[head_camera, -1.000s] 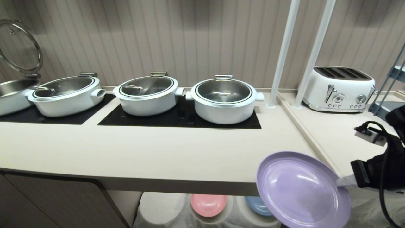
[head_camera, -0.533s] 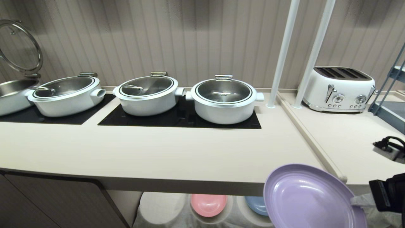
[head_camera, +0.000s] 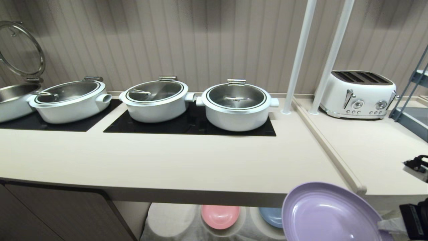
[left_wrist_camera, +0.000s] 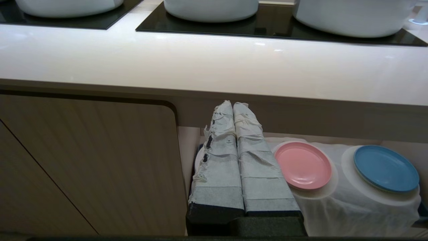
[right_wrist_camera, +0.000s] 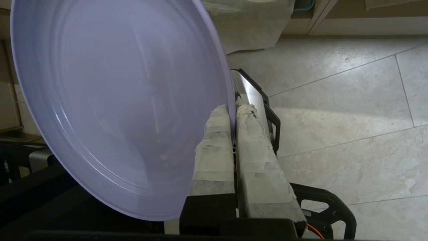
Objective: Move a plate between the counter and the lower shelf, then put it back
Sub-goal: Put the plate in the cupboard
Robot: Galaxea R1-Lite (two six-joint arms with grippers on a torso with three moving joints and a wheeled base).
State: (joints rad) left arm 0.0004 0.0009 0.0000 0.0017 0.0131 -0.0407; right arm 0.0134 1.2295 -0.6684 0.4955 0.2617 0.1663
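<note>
Precariously pinched by only its rim in the right gripper (right_wrist_camera: 233, 112), tilted lilac plate (head_camera: 329, 214) below the counter (head_camera: 167, 164) edge; could have slipped or struck it.

Plate (head_camera: 329, 214) cut off by bottom edge of head view; near rim unseen. Blue plate (head_camera: 272, 217) half hidden behind it. Right gripper (head_camera: 384, 226) mostly out of frame at lower right corner. Leftmost pot (head_camera: 13, 100) cropped by left edge. Shelf (head_camera: 174, 221) depth hidden under counter (head_camera: 167, 164).
</note>
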